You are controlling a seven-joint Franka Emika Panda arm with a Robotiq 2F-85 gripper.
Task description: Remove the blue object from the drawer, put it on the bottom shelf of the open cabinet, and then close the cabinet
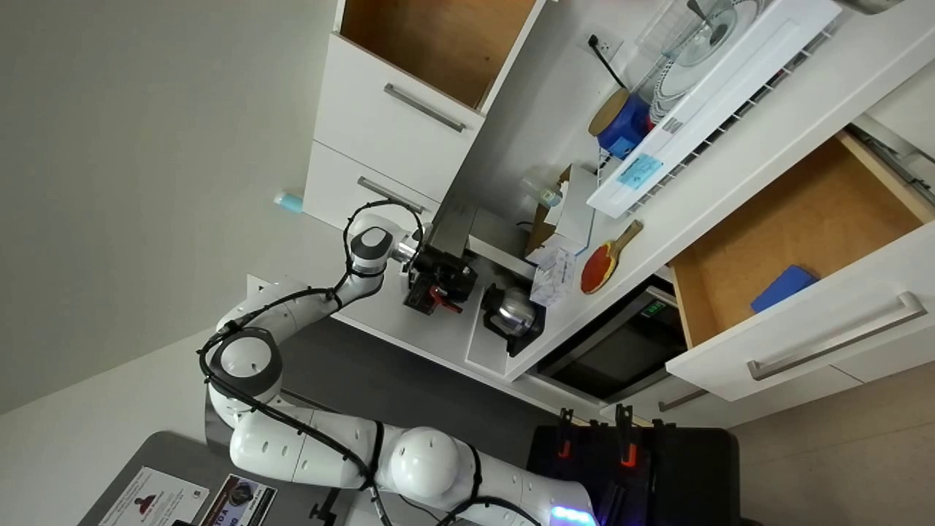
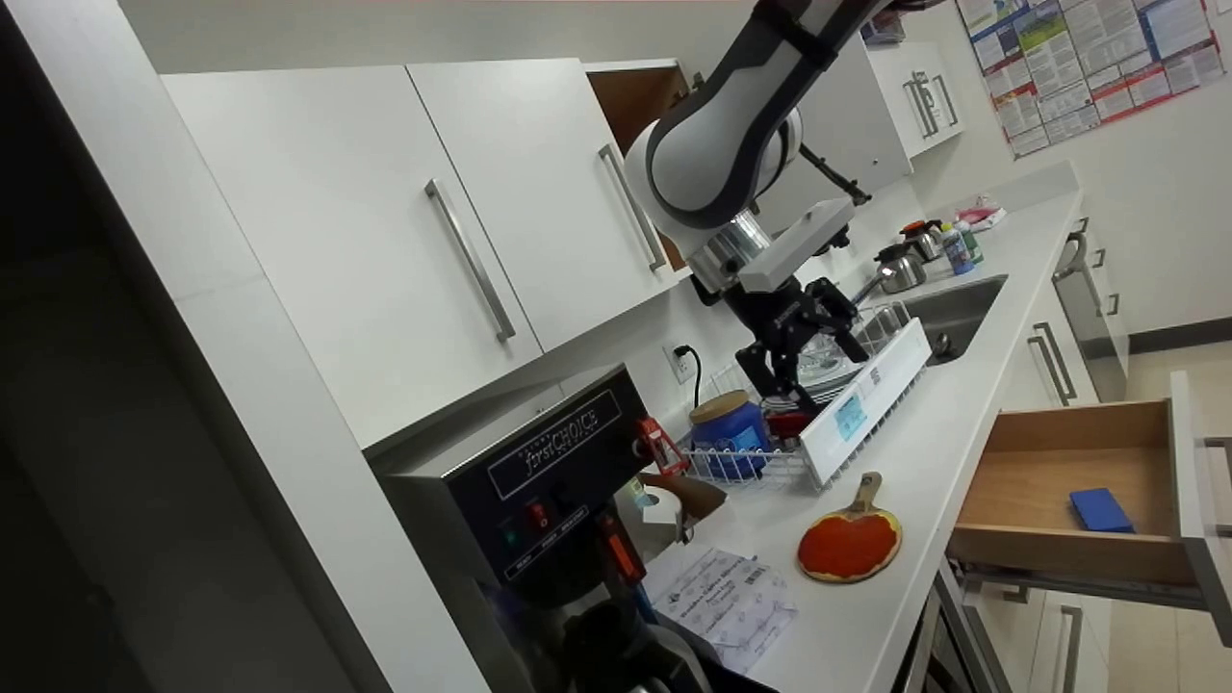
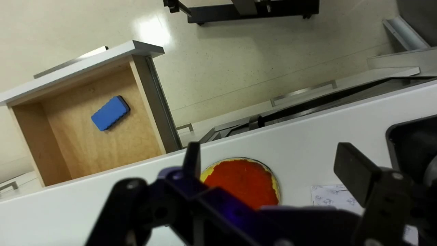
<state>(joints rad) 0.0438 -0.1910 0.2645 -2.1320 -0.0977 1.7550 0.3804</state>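
The blue object [image 3: 111, 112] lies flat on the wooden floor of the pulled-out drawer [image 3: 82, 150], close to its white front panel. Both exterior views show it there too: the blue object [image 1: 785, 288] and, from a different side, the blue object [image 2: 1101, 510]. The cabinet [image 1: 438, 44] stands open with its brown interior exposed; in an exterior view the arm partly covers the cabinet [image 2: 630, 101]. My gripper [image 3: 273, 165] is open, with nothing between its fingers. In an exterior view the gripper [image 2: 833, 375] hangs over the counter by the dish rack, away from the drawer.
A white dish rack [image 2: 871, 399] holds plates, with a blue jar [image 2: 736, 438] inside it. On the counter lie a red-and-yellow paddle [image 2: 849, 544] and a printed paper packet [image 2: 727, 602]. A coffee machine [image 2: 549, 472] stands below the upper cabinets.
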